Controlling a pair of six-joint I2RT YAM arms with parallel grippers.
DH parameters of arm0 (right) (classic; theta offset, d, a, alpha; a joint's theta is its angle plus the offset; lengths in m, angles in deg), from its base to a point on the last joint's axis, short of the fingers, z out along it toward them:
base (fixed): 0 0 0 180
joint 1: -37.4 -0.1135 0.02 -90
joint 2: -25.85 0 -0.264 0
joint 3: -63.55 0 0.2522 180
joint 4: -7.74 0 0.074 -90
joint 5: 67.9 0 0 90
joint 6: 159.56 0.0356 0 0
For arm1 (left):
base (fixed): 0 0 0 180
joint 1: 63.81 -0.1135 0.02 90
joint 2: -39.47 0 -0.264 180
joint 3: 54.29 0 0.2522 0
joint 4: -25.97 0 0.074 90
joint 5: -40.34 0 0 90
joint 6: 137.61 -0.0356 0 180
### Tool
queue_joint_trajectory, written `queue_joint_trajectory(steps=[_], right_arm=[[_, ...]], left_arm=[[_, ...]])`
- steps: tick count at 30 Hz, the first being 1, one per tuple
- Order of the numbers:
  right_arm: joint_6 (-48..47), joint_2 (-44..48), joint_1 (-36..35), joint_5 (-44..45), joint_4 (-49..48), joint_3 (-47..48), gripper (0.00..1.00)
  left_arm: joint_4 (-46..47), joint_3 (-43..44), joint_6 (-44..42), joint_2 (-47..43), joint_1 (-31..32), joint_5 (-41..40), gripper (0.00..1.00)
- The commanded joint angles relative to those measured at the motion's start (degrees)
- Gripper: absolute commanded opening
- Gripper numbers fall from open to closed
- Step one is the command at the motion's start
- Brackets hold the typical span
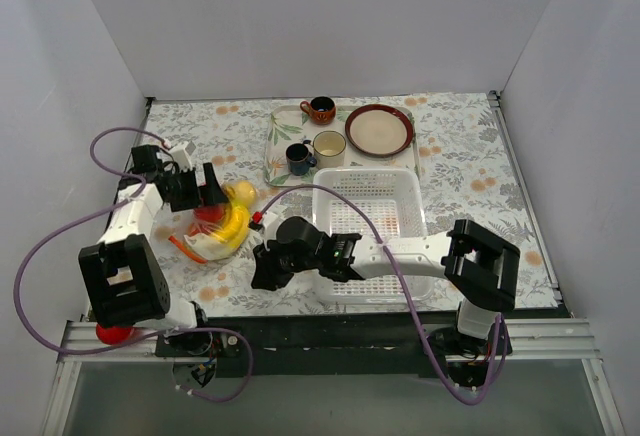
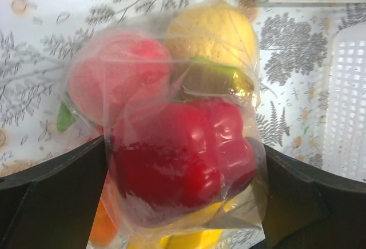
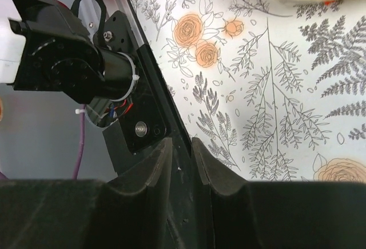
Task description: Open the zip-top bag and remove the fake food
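The zip-top bag point(image 1: 217, 228) lies on the table at the left with its red-orange zip strip point(image 1: 185, 248) at the near end. Through the plastic I see a red pepper point(image 2: 183, 157), a pink-orange peach point(image 2: 117, 75), a yellow lemon point(image 2: 214, 32) and some yellow banana point(image 2: 189, 239). My left gripper point(image 1: 205, 194) has its fingers point(image 2: 51, 203) open on both sides of the bag around the pepper. My right gripper point(image 1: 265, 274) is shut and empty, low over the table to the right of the bag; its fingertips point(image 3: 166, 152) nearly touch.
A white slotted basket point(image 1: 365, 171) stands at the right of the bag. Behind it are a tray point(image 1: 275, 146) with three cups and a brown-rimmed plate point(image 1: 379, 129). The left arm's base point(image 3: 68, 60) and the table's front edge are close to the right gripper.
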Motion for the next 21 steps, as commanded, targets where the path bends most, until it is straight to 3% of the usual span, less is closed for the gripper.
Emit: queue_joint_trajectory(steps=[1, 3, 7, 10, 13, 16, 21], right_arm=[[-2.5, 1.3, -0.3, 2.0, 2.0, 6.1, 0.29], [-3.5, 0.8, -0.4, 2.6, 5.0, 7.6, 0.31], [-4.4, 1.7, -0.5, 4.2, 5.4, 7.7, 0.41], [-4.8, 2.8, -0.5, 5.6, 5.5, 7.5, 0.64], [-5.5, 4.2, -0.6, 7.1, 7.6, 7.5, 0.65], [-6.1, 6.7, -0.7, 8.3, 8.5, 5.8, 0.65], [-7.4, 10.7, -0.6, 11.3, 10.3, 3.9, 0.67]], left_arm=[[-6.0, 11.3, -0.7, 1.1, 2.4, 0.5, 0.98], [-7.8, 16.8, -2.1, -0.4, 1.6, -4.9, 0.98], [-5.5, 18.0, -6.2, -6.3, 0.1, -11.1, 0.98], [-6.3, 17.9, -7.7, -9.6, 0.1, -12.4, 0.98], [-10.6, 18.2, -8.9, -11.6, -1.4, -14.0, 0.98], [-15.0, 17.3, -15.4, -14.1, -11.1, -10.3, 0.98], [-19.1, 8.1, -30.4, -18.5, -35.0, -6.2, 0.98]])
